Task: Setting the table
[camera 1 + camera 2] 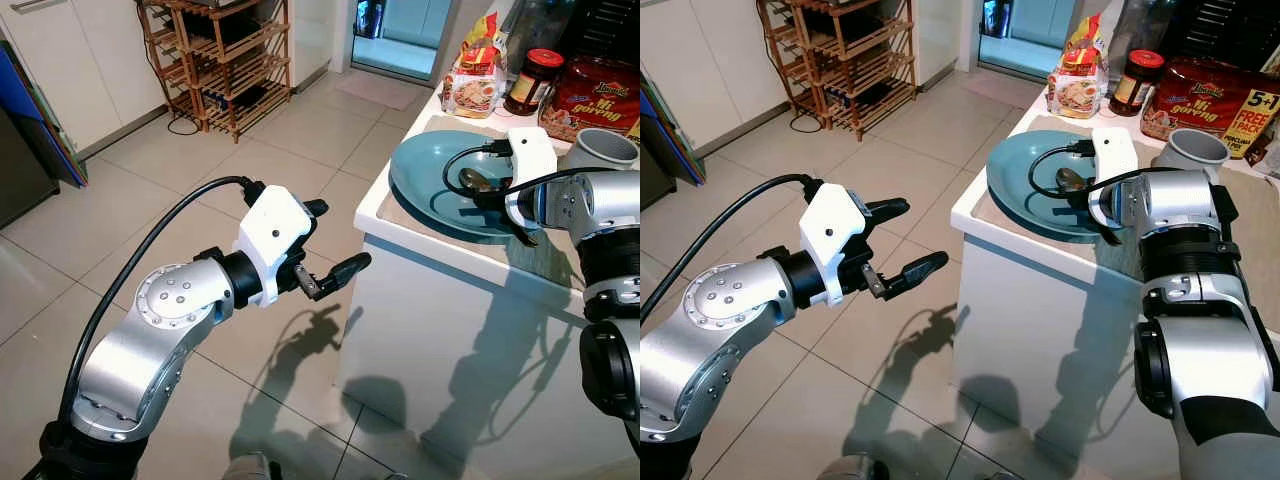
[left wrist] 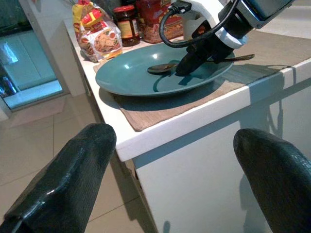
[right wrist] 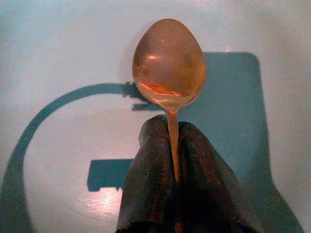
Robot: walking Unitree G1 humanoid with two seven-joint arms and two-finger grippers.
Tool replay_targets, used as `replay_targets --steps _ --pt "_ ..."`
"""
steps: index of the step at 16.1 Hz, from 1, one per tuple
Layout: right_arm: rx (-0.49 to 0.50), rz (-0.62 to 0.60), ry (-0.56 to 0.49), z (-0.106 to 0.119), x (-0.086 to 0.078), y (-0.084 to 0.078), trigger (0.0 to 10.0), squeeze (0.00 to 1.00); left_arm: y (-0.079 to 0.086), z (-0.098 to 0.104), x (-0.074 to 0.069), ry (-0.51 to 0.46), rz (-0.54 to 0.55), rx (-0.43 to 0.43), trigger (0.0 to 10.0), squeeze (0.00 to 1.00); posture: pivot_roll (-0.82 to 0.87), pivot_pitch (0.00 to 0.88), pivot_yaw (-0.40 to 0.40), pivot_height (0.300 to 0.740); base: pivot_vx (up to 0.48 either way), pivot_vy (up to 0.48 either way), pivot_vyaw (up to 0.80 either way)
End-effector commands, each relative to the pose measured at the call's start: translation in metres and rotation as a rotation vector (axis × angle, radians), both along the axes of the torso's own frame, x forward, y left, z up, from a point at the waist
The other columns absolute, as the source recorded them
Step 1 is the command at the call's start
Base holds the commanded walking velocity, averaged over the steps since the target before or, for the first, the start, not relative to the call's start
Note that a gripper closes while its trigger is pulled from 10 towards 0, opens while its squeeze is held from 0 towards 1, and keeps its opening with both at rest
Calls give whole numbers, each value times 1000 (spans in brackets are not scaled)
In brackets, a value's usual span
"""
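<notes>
Now the right pincer (image 3: 177, 145) is clamped on the handle of the spoon (image 3: 169, 63), whose bowl sits over the teal plate (image 1: 1015, 175). Lowering gently before release should keep it from sliding. Idle, the left pincer (image 1: 900, 240) hangs wide off the white surface (image 1: 970, 215), above the tiled floor (image 1: 300, 140).

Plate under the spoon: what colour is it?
Teal blue plate, plain with no pattern; it shows best in the left wrist view.
</notes>
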State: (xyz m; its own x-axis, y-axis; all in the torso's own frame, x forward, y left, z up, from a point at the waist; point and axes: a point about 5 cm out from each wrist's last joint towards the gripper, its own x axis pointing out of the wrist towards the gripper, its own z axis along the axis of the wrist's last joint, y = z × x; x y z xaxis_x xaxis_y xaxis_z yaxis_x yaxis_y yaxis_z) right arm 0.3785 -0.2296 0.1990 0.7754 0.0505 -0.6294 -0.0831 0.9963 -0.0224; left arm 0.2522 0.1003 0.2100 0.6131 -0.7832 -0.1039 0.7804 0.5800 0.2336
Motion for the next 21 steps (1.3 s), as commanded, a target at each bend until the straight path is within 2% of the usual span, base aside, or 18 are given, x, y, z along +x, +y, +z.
replay_targets --steps 1,4,6,8,10,12,13,14,15,16,18,21 --pt "14 -9 -1 3 -1 -4 0 0 -3 4 0 -22 -16 9 10000 0 150 34 -19 740 0 0 0" --pt "40 -23 -31 9 1 -5 0 0 -2 5 1 -26 -6 8 10000 0 151 37 -21 740 0 0 0" --pt "81 -36 -93 22 3 -6 0 0 -1 5 2 -34 9 4 10000 0 151 37 -21 740 0 0 0" --pt "229 -66 -321 59 5 -7 0 0 3 9 6 -70 75 -16 10000 0 151 40 -24 740 0 0 0" --pt "310 -71 -426 72 -1 -9 0 0 8 10 15 -91 168 -23 10000 0 146 43 -22 740 0 0 0" --pt "420 -70 -543 79 -19 -8 0 0 15 11 25 -128 280 -10 10000 0 134 44 -12 740 0 0 0" --pt "460 -75 -632 83 -27 -6 2000 0 16 12 29 -134 323 -20 10000 0 129 47 -6 740 0 0 0" --pt "492 -66 -732 86 -36 -3 10000 0 18 16 34 -163 381 -47 10000 0 123 47 -3 740 0 0 0" --pt "562 -25 -858 87 -52 7 10000 0 18 17 38 -185 424 -60 10000 0 116 47 0 740 0 0 0" --pt "602 -46 -915 85 -62 11 10000 0 17 17 38 -179 431 -78 10000 0 109 49 0 740 0 0 0" --pt "699 -60 -949 76 -80 19 10000 0 15 15 36 -172 428 -84 10000 0 107 51 -4 740 -131 0 0" --pt "766 -102 -1000 74 -95 27 10000 0 14 12 33 -169 434 -91 10000 0 105 55 -10 740 -286 0 0"
